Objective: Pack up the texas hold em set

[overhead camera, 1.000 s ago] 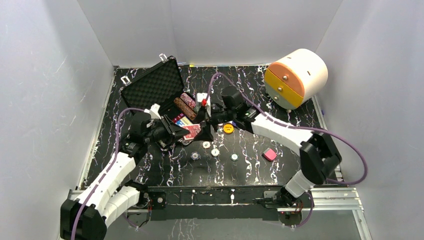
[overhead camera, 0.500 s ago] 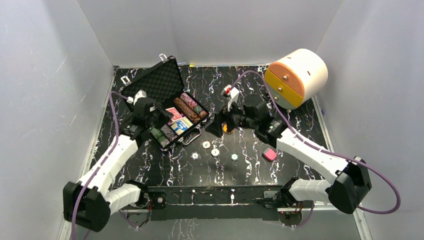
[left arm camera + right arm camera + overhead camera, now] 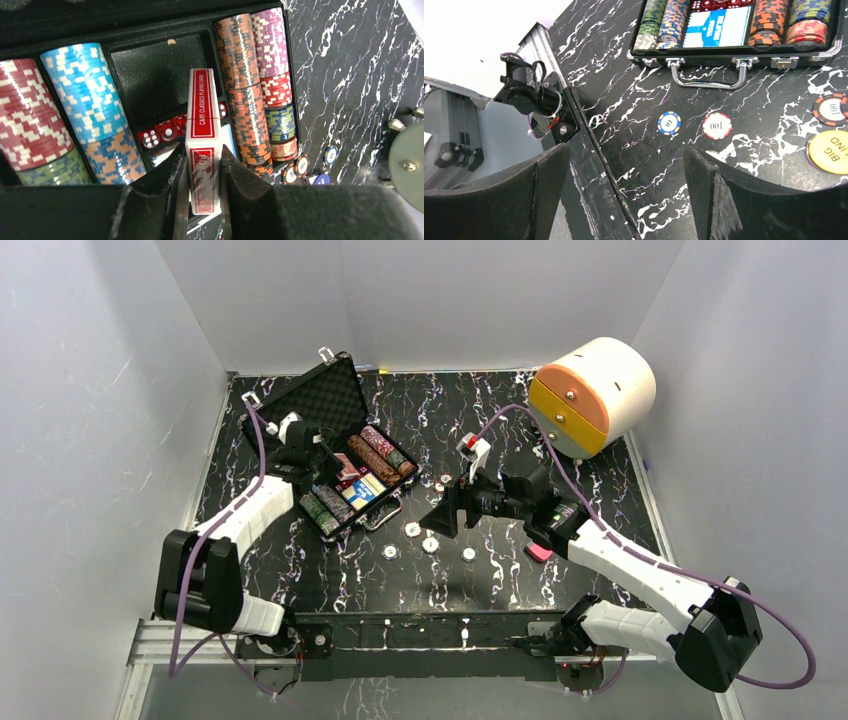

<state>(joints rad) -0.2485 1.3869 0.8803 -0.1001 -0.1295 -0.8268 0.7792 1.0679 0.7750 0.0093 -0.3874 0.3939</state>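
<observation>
- The red-backed card deck — edge-on, white-bordered — is pinched by the left gripper above the black case.
- The right gripper is held spread wide, empty.

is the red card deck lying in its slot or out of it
Out. The left gripper clamps the red card deck on edge, over the empty middle compartment of the open case.
</observation>
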